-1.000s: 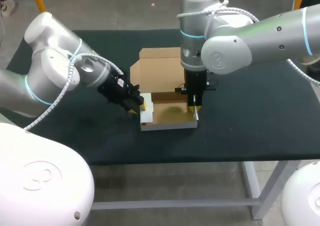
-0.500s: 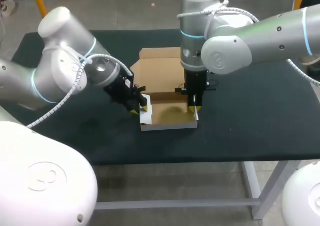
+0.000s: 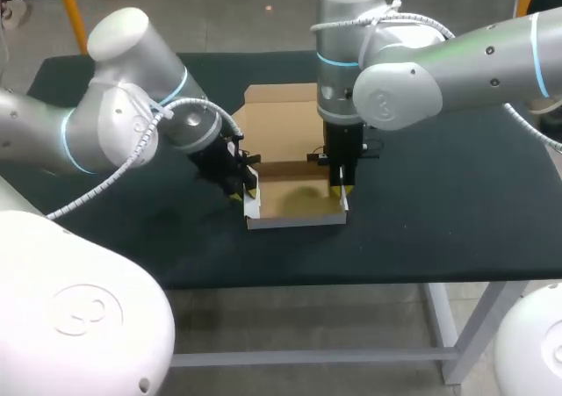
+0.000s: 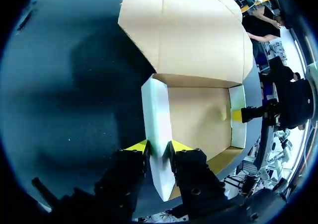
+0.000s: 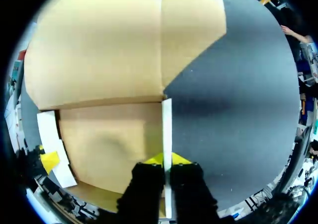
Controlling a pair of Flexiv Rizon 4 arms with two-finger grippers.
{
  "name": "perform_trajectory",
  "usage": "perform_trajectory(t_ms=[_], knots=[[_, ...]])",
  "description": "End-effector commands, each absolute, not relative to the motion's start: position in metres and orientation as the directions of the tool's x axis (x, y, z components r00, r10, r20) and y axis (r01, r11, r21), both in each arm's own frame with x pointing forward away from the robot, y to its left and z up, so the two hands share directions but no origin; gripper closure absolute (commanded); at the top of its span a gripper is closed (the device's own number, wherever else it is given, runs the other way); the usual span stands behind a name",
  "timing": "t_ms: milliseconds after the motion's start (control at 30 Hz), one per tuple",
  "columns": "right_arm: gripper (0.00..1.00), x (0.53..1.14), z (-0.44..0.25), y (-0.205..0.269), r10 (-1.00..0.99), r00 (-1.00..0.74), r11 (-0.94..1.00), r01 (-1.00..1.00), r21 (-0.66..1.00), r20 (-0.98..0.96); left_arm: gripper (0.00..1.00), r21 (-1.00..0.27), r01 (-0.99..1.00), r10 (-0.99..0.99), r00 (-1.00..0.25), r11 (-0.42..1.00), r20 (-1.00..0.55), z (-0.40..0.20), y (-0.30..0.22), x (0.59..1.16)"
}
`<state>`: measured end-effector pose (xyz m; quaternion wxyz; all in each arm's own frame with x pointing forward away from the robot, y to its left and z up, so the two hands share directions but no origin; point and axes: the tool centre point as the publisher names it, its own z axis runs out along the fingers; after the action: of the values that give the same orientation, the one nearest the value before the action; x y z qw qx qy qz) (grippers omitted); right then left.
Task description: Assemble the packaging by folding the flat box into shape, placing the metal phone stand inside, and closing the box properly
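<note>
Leftmost, the jaws of the left arm (image 3: 132,128) close around the box's (image 3: 294,201) upright white left wall (image 4: 156,114), not yet clamping both faces. The shallow rectangular tray, near the worktop's (image 3: 439,185) middle, shows a plain brown cardboard floor; its lid (image 3: 277,122) lies flat behind. The jaws of the right arm (image 3: 413,80) clamp the thin right wall (image 5: 167,129).

Dark surface (image 3: 439,194), one box (image 3: 294,205) on it.
Black covering on top, pale metal legs below. The half-formed cardboard box sits near the middle with its base flat on the covering, white side walls raised, and brown lid flap open toward the far edge.
</note>
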<state>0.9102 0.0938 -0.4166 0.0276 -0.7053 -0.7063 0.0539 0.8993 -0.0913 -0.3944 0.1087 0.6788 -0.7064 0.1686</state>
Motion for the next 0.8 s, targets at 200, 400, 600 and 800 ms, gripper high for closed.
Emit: perform_trajectory(t_ms=[200, 400, 600, 800], knots=[[1.0, 0.911, -0.417, 0.094, 0.999, -0.004, -0.001, 0.993, -0.118, -0.04, 0.78, -0.075, -0.997, -0.984, -0.03, 0.017, 0.176, -0.403, -0.091, 0.902], [1.0, 0.911, -0.417, 0.094, 0.999, -0.004, -0.001, 0.993, -0.118, -0.04, 0.8, -0.067, -0.998, -0.989, -0.025, 0.015, 0.143, -0.406, -0.09, 0.904], [1.0, 0.911, -0.417, 0.094, 0.999, -0.004, -0.001, 0.993, -0.118, -0.04, 0.87, -0.069, -0.998, -0.994, -0.02, 0.012, 0.105, -0.409, -0.09, 0.905], [1.0, 0.911, -0.417, 0.094, 0.999, -0.004, -0.001, 0.993, -0.118, -0.04, 0.91, -0.068, -0.998, -0.998, -0.011, 0.008, 0.057, -0.414, -0.09, 0.906]])
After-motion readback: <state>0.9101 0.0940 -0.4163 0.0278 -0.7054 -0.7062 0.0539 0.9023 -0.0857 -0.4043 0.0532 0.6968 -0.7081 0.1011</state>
